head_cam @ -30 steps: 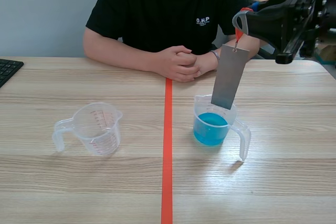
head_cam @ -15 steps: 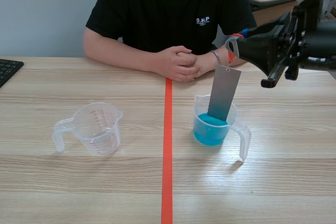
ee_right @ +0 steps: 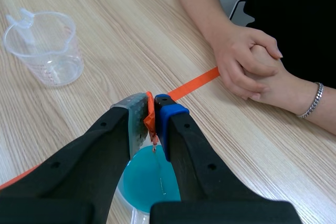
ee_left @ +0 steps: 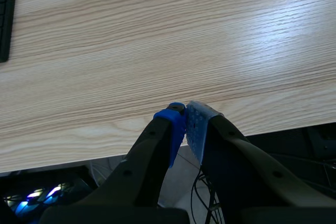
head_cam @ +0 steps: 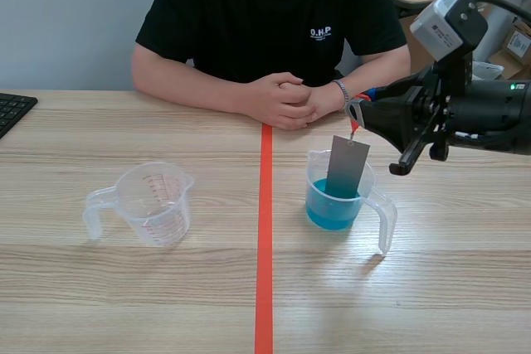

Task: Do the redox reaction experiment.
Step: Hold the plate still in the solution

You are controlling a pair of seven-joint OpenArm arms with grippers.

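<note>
Above the cup (head_cam: 387,220), a tag (ee_right: 149,116) is pinched by the right gripper (head_cam: 355,113), its plate (head_cam: 347,167) dipped inside. The left gripper (ee_left: 185,121) is closed, empty.

My right arm (head_cam: 465,113) is black, with a grey boxy camera (head_cam: 448,24) and a green light (head_cam: 513,86). My thick black jaws carry dotted pads (ee_left: 197,124), blue and grey-green.

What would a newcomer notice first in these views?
The grey metal plate hanging by an orange-red tag from the right gripper, its lower end inside the measuring cup of blue liquid right of the tape line. Then the empty measuring cup left of it, and a person's clasped hands across the table.
</note>
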